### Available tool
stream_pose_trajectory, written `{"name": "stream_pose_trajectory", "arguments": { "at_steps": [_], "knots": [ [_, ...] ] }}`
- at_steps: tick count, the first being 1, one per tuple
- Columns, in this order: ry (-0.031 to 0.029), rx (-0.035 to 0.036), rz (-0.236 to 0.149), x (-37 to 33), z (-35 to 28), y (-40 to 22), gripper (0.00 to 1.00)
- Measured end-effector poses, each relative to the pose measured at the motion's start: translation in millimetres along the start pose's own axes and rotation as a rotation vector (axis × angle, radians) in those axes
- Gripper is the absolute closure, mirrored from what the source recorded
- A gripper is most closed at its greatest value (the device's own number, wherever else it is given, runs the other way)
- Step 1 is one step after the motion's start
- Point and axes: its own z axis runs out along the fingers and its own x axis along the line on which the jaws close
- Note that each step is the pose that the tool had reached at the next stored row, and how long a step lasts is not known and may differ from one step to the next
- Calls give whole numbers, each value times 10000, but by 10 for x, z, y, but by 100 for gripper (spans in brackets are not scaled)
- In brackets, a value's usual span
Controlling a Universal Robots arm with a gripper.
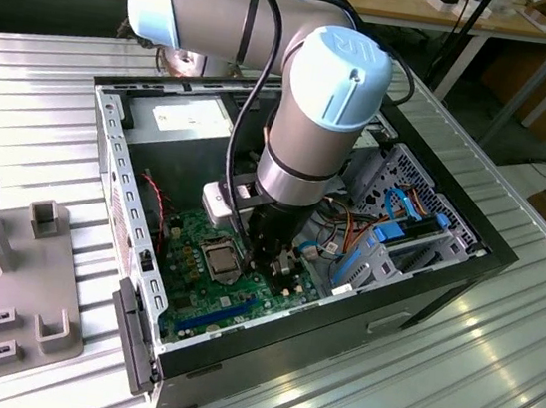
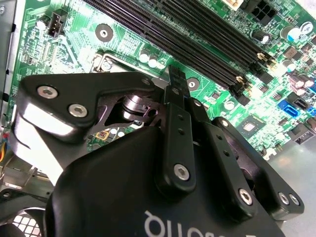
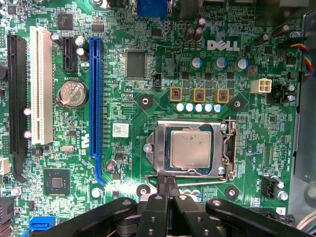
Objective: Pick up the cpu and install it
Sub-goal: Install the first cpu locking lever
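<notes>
The cpu (image 3: 190,147), a silver-grey square, lies flat inside the socket with the silver metal frame (image 3: 160,148) down around it. In the exterior view the cpu (image 1: 223,256) sits on the green motherboard (image 1: 201,305) inside the open computer case. My gripper (image 3: 166,185) hovers just beside the socket's edge, its two black fingers pressed together with nothing visible between them. In the second wrist view the fingertips (image 2: 175,81) point at the board near the long black memory slots (image 2: 197,39). My gripper (image 1: 280,265) reaches down into the case to the exterior view's right of the socket.
The case walls (image 1: 106,172) ring the board closely. Blue drive brackets and cables (image 1: 389,239) fill the exterior view's right side. A blue slot (image 3: 95,94), a white slot (image 3: 42,84) and a coin battery (image 3: 71,94) sit beside the socket. A grey fixture (image 1: 3,269) rests on the table.
</notes>
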Motion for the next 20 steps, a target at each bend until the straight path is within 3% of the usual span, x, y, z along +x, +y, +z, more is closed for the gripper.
{"name": "stream_pose_trajectory", "arguments": {
  "at_steps": [4,12,20],
  "knots": [
    [-69,5,-3,-2,25,0,89],
    [-106,3,-2,0,-66,1,89],
    [-114,3,-9,-4,-226,3,89]
  ]
}}
